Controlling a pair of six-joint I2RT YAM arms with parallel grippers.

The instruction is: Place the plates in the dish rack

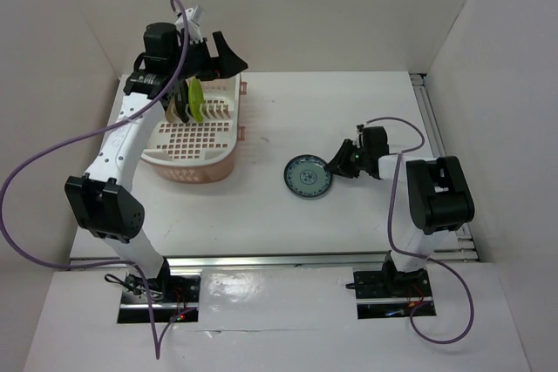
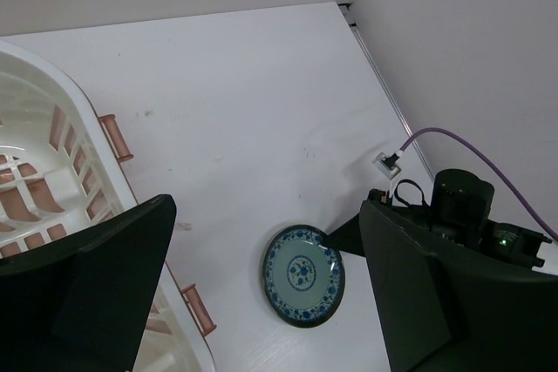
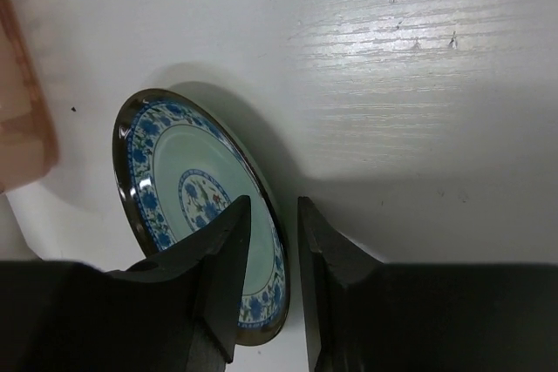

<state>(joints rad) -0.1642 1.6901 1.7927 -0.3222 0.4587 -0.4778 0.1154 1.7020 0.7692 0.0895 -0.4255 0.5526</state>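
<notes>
Blue plate (image 1: 307,177) is seen on table (image 1: 261,215), centre-right, well apart from rack (image 1: 235,128) at left. Right gripper (image 3: 272,206) is narrowed astride its right rim; firm contact cannot be told. Left gripper (image 2: 266,208) is held wide open, empty, above rack's far end. Green plate (image 1: 197,100) is stood upright inside.

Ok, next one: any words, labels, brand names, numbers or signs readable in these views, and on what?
None: no readable text in any view.
The blue-white plate carries only a floral pattern, no letters.
The dish rack shows no print.
</notes>
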